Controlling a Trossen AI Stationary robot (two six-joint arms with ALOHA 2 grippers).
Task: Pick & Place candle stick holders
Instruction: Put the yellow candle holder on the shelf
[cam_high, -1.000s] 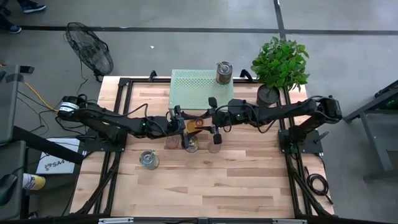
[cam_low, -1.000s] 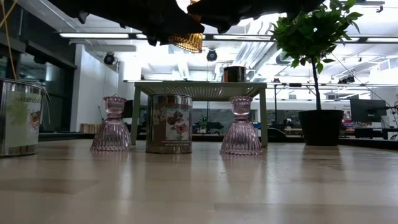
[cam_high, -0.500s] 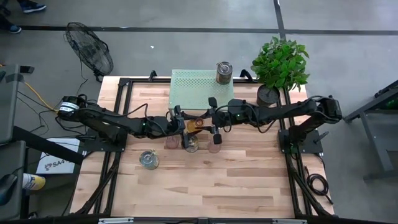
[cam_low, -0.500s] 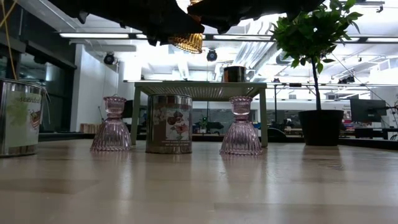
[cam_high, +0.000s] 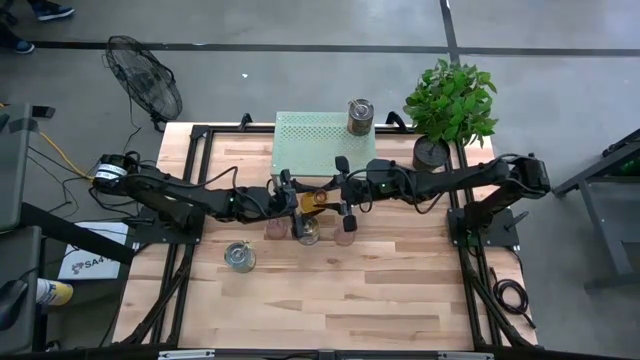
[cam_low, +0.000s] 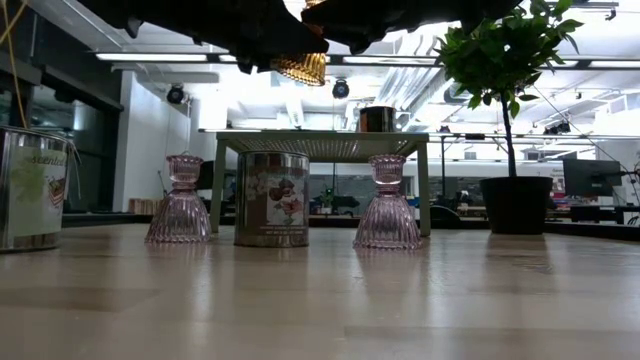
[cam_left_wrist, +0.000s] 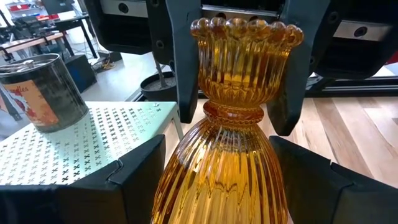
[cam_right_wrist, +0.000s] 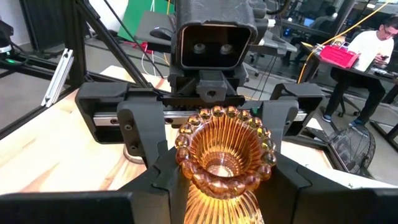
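Note:
An amber ribbed glass candle stick holder (cam_left_wrist: 233, 124) hangs in the air above the table's middle, between my two grippers. My left gripper (cam_high: 296, 201) comes from the left and is shut on it. My right gripper (cam_high: 336, 196) comes from the right and is shut on it too. Below them, two pink glass holders (cam_low: 180, 200) (cam_low: 388, 203) and a silvery tin holder (cam_low: 272, 198) stand on their bases on the table. Another tin (cam_high: 240, 257) stands nearer the left front. A third tin (cam_high: 360, 115) stands on the pale green stand (cam_high: 300, 140). My left gripper (cam_left_wrist: 217, 165) has the holder's wide bell-shaped lower body (cam_left_wrist: 180, 180) between its two fingers, coming about level from the table's left. The holder stands roughly upright, cup end up, clear of the table. My right gripper (cam_right_wrist: 221, 186) has its fingers (cam_left_wrist: 184, 62) on either side of the holder's upper part, at the cup (cam_left_wrist: 208, 68) and neck. It comes about level from the table's right. The beaded rim (cam_right_wrist: 224, 124) tips toward it.
A potted plant (cam_high: 450, 105) stands at the table's far right corner, beside the green stand. A floor fan (cam_high: 145, 80) stands beyond the far left corner. Bare wood (cam_high: 350, 300) lies toward the near edge.

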